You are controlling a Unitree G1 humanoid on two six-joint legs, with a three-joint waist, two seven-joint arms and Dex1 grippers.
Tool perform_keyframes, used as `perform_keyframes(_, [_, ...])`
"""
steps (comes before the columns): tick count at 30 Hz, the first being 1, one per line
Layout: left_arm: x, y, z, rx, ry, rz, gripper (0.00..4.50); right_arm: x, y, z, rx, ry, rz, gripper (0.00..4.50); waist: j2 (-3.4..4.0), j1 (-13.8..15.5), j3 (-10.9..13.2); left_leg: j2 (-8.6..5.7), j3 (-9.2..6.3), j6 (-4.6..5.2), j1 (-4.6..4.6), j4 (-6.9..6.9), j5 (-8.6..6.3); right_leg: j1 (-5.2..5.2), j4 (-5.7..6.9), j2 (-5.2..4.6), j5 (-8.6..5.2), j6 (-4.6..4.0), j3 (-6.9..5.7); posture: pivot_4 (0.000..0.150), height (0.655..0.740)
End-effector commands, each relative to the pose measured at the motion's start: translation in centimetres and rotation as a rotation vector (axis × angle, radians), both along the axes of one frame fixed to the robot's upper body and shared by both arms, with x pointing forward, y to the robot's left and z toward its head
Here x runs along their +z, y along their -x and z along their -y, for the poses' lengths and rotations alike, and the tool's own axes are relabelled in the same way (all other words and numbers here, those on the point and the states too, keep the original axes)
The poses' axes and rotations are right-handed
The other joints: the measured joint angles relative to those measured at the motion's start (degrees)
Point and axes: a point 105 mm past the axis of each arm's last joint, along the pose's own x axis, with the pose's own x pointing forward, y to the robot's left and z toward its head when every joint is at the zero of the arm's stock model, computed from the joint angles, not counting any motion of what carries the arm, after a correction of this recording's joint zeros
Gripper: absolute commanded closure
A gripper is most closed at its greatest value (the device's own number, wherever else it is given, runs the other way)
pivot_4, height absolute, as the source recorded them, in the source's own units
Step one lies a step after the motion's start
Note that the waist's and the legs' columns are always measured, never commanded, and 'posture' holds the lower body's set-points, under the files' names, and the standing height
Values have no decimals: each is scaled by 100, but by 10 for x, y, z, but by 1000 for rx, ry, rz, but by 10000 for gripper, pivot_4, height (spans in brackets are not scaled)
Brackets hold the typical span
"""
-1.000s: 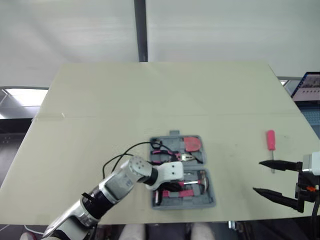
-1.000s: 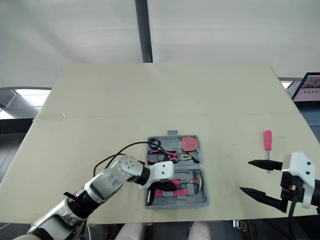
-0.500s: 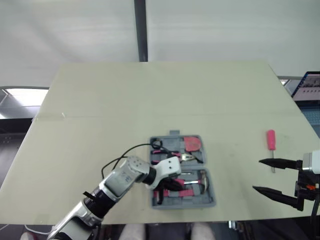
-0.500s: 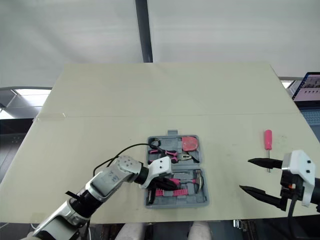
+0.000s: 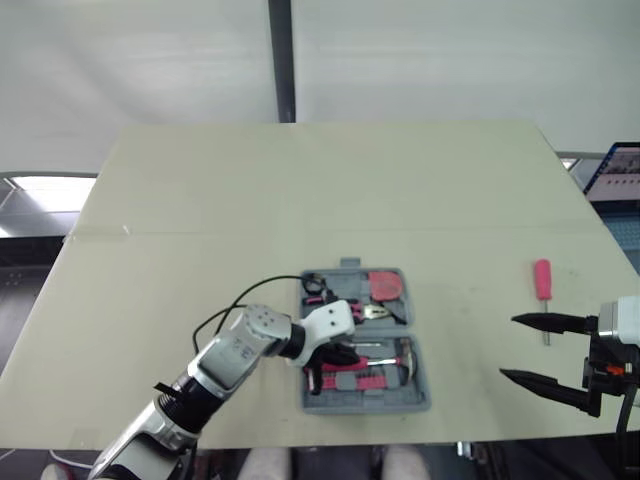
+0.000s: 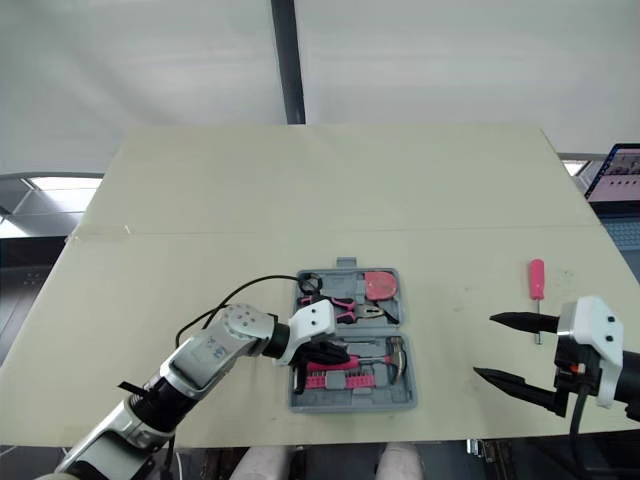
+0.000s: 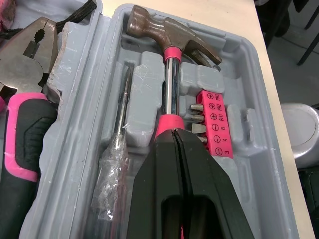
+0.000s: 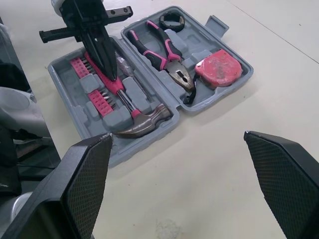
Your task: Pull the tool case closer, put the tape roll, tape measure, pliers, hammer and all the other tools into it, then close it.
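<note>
Your tool case (image 5: 420, 400) sits open near the front edge of the desk (image 5: 200, 220), with hammer (image 8: 144, 122), pliers (image 8: 159, 50), tape measure (image 8: 218, 67) and tape roll (image 8: 172, 21) seated inside. The left gripper (image 7: 175, 134) has its fingers pressed together on the hammer's handle. The right gripper (image 5: 506, 347), fingers spread, hangs near the pink screwdriver (image 5: 541, 282), which is not yet packed. After that comes closing the lid.

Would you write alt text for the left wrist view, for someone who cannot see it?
The left gripper, fingers shut, sits over the hammer in the open grey tool case, beside pliers, a screwdriver and a pink bit holder.
</note>
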Motion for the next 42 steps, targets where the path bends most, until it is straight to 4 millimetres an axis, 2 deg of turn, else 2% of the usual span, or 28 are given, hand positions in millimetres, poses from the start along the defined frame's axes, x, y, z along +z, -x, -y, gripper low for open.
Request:
perform_keyframes(1, [-17, 10, -3, -25, -68, -15, 44608, 5, 1, 1, 7, 9, 11, 0, 0, -7, 0, 0, 0, 0, 0, -1, 0, 0, 0, 0, 0, 0, 0, 1500, 7400])
perform_keyframes(11, [-37, 18, -7, -77, -156, 11, 44608, 6, 2, 3, 5, 16, 11, 0, 0, 1, -1, 0, 0, 0, 2, -2, 0, 4, -4, 0, 0, 0, 0, 1500, 7400])
perform_keyframes(14, [-29, 9, -4, -30, -105, 25, 44608, 6, 2, 3, 7, 15, 11, 0, 1, 10, -1, 0, -1, 0, 4, -2, 0, 7, -5, 0, 0, 0, -1, 1500, 7400])
perform_keyframes(16, [-14, -1, 0, -6, -33, 59, 44608, 5, 2, 3, 10, 10, 7, 0, 1, 25, -1, -1, -2, 0, 4, -1, 0, 10, -6, 0, 0, 0, -1, 1500, 7400])
perform_keyframes(20, [43, -34, -2, 87, 136, 232, 44608, 0, -1, -1, 11, -6, -1, 0, -1, 8, 4, 0, -2, 0, -2, 1, 0, 1, -4, 0, 0, 0, -1, 1500, 7400])
perform_keyframes(24, [94, -59, -20, 174, 240, 383, 44608, -5, -5, -3, 10, -22, -7, 0, -7, -8, 9, 0, -3, -1, -7, 1, 0, -4, -3, 0, 0, 0, -3, 1500, 7400])
perform_keyframes(26, [109, -65, -41, 222, 255, 402, 44608, -7, -7, -3, 11, -28, -8, 0, -7, -28, 9, 0, -3, -1, -7, -1, 0, -5, -3, 0, 0, 1, -4, 1500, 7400])
perform_keyframes(28, [113, -61, -63, 239, 247, 416, 44608, -8, -9, -5, 13, -32, -9, 0, -5, -76, 10, 0, -2, -1, -6, -9, 0, -11, -3, 0, 0, 0, -6, 1500, 7400])
perform_keyframes(32, [100, -39, -104, 306, 222, 338, 44608, -9, -12, -9, 15, -45, -4, 0, -4, -176, 12, 2, -2, -1, -6, -17, 0, -14, -3, 0, 0, 0, -8, 1500, 7400])
perform_keyframes(36, [78, -1, -140, 367, 192, 251, 44608, -14, -9, -14, 25, -66, -26, 0, -5, -175, 17, 3, -6, -1, -7, -14, 0, -13, -5, -1, 0, 0, -7, 1500, 7400])
perform_keyframes(39, [59, 29, -161, 426, 172, 167, 36692, -20, -5, -17, 29, -73, -45, 0, -6, -151, 20, 5, -7, -2, -7, -14, 0, -9, -9, -1, 0, 0, -7, 1500, 7400])
perform_keyframes(42, [44, 53, -174, 466, 150, 125, 22161, -24, -4, -17, 19, -84, -55, 0, -9, -105, 22, 2, -13, -2, -8, -6, 0, 2, -15, -2, 0, 0, -5, 1500, 7400])
